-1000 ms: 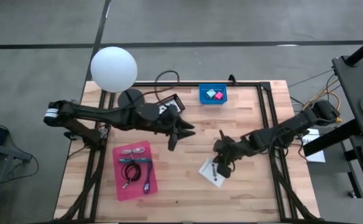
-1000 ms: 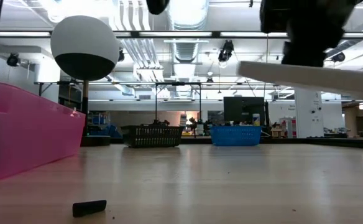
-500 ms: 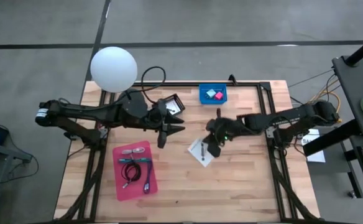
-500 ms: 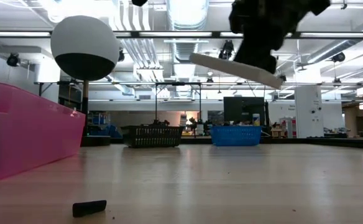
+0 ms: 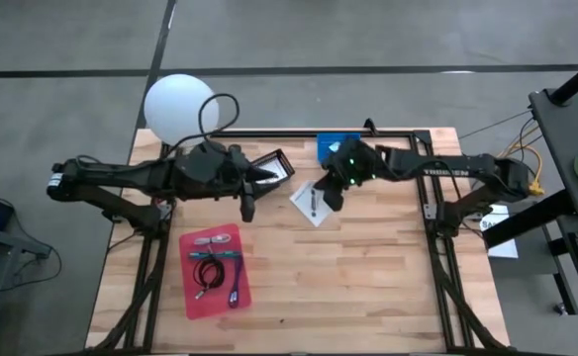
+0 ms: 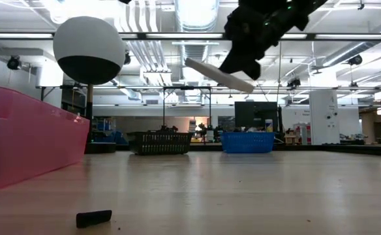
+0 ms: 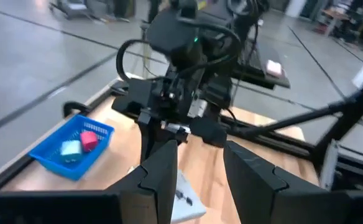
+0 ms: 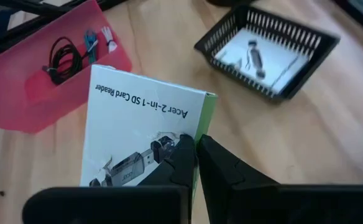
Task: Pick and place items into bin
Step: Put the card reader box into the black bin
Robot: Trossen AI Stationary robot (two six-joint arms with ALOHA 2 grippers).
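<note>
My right gripper [image 5: 327, 198] hangs over the far middle of the table, shut on a white printed packet [image 5: 307, 203] that reads as an SD card reader [image 8: 138, 124]. Behind it, partly under the right arm, stands the blue bin [image 5: 331, 150], holding a pink cube [image 7: 89, 139] and a pale teal cube [image 7: 71, 148]. My left gripper [image 5: 248, 206] is open, with nothing between its fingers, beside the black basket [image 5: 274, 168]; a second white packet [image 8: 256, 53] lies in that basket. The pink tray [image 5: 215, 269] holds coiled cables [image 8: 63, 59] and a teal cable bundle. My right gripper pinches the packet between its two fingers at one edge, next to the green side [image 8: 163, 140]. The fingers come slanting down from the table's right. The packet is lifted clear of the table and tilted, with its free end higher [image 6: 194, 64].
A white ball lamp [image 5: 180, 109] stands at the far left corner. A small black piece [image 6: 94, 217] lies on the wood near the front. Black frame rails [image 5: 433, 198] run along the table's sides. Bare wood [image 5: 348, 287] stretches across the near right half.
My right gripper has carried the packet from the middle right of the table toward the far edge and somewhat left, rising a little; the packet stays clear and tilted. My left gripper has drawn back toward the table's left, next to the black basket.
</note>
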